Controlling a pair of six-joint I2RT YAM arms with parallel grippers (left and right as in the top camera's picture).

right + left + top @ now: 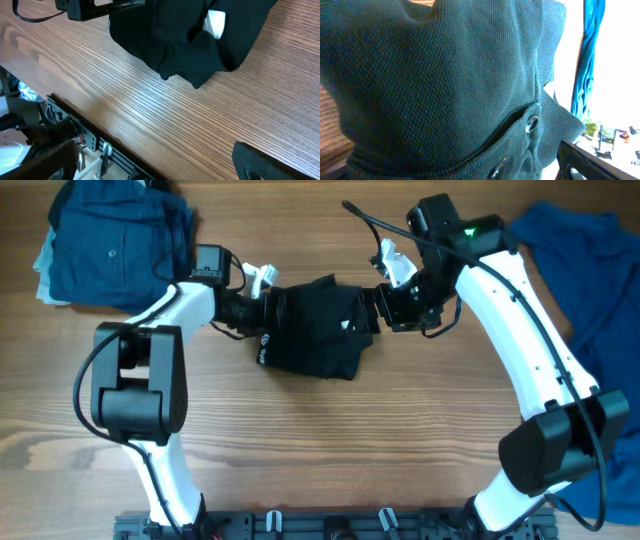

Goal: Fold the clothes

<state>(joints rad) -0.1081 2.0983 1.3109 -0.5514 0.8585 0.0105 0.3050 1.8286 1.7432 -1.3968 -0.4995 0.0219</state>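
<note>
A black polo shirt [315, 328] lies bunched in the middle of the wooden table. My left gripper [264, 308] is at its left edge, pushed into the cloth. In the left wrist view the dark knit fabric with buttons [445, 85] fills the frame and hides one finger. The other finger [582, 162] sits far out to the side, so the jaws look open. My right gripper [386, 304] is at the shirt's right edge, open and empty. In the right wrist view the shirt [175, 45] with its white tag [215, 22] lies ahead of the jaws.
A stack of folded dark blue clothes [110, 240] sits at the back left. A loose blue garment [590, 290] lies at the right edge. A black rail [330, 525] runs along the table's front edge. Bare wood [210, 120] lies under my right gripper.
</note>
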